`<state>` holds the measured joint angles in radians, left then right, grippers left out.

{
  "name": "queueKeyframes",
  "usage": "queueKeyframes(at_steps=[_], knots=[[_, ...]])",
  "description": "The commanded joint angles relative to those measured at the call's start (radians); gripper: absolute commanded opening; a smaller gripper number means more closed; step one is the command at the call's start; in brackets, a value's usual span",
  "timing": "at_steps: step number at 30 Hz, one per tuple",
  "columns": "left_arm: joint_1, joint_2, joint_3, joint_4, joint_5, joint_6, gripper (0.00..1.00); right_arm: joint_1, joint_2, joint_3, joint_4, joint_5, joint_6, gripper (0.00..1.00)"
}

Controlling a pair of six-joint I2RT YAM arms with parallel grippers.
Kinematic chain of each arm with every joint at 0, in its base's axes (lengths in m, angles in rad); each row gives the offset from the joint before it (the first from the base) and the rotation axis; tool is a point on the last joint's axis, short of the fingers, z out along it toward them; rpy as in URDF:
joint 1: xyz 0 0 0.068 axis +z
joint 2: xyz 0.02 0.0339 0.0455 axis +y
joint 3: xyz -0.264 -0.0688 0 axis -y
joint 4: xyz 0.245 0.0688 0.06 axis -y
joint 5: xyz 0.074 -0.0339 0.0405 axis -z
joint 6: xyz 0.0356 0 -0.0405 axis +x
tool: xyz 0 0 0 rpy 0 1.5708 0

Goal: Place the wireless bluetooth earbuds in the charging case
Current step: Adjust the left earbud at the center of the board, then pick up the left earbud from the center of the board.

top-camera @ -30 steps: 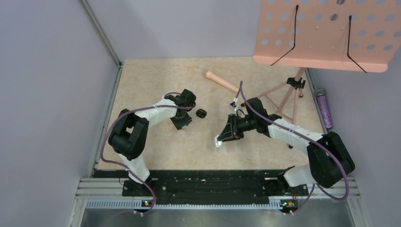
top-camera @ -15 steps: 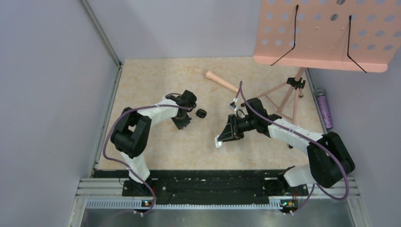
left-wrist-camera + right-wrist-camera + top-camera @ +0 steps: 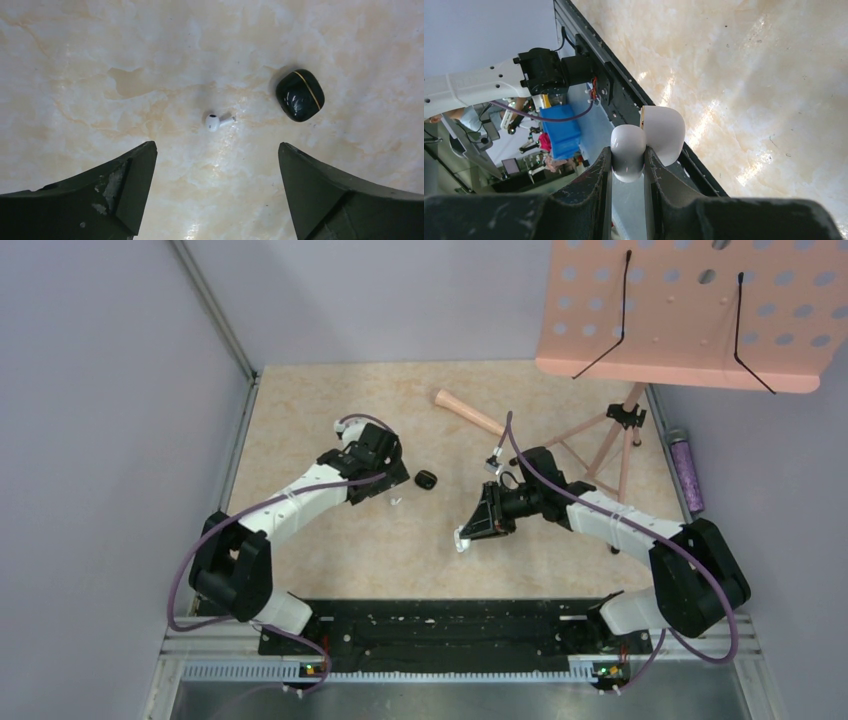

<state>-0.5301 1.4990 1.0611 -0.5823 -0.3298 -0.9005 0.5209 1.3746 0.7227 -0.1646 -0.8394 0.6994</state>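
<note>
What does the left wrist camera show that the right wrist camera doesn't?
Only the left wrist: one white earbud lying on the table near a small glossy black case, not touching it, ahead of the left gripper with its jaws wide open. Only the right wrist: the right gripper shut on an open white charging case, black front rail behind. Both: the marbled tabletop.

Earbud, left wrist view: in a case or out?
Out. The earbud lies loose on the table, apart from the dark case; the open left pincer holds nothing.
</note>
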Motion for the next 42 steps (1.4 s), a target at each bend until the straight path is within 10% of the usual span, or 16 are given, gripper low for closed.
queueKeyframes(at_steps=[1,13,21,42], knots=[[0.001,0.0,-0.021,0.054,0.017,0.087,0.99,-0.005,-0.004,0.044,0.032,-0.02,-0.005,0.0],[0.0,0.056,0.028,0.019,0.06,0.128,0.67,-0.004,-0.009,0.037,0.032,-0.02,-0.002,0.0],[0.002,0.118,-0.01,0.158,0.259,0.352,0.75,-0.003,-0.007,0.04,0.038,-0.022,0.001,0.0],[0.0,0.246,0.043,0.173,0.474,0.319,0.75,-0.004,-0.023,0.039,0.02,-0.025,-0.006,0.0]])
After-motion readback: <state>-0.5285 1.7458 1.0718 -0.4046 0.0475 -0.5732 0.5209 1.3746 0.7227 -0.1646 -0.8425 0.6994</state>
